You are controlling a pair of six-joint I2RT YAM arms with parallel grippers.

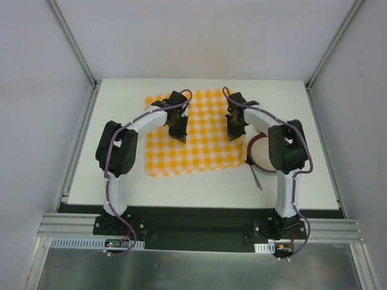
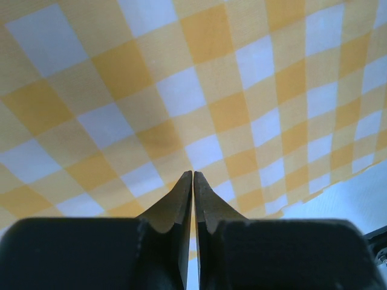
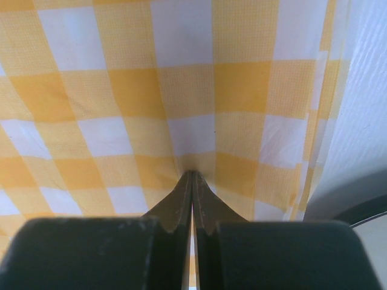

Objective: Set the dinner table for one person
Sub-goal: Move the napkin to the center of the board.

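1 dinner table [image 1: 199,193] is counted, w/ 1 checked cloth [image 1: 205,148], 1 plate [image 1: 259,154] (partly hidden) & 1 slim metal utensil [image 1: 256,178], kind not made out. 2 robot arms are counted, i.e. 1 left arm [image 1: 118,154] & 1 right arm [image 1: 289,154]. 2 grippers are counted in total, 1 per arm: left gripper [image 1: 179,135] & right gripper [image 1: 234,134].

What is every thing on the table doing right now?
Cloth: spread on the table.
Left gripper: nearly shut, moving above the cloth.
Right gripper: shut on the cloth.
Plate: flat on the table, partly hidden.
Utensil: lying on the table by the plate.
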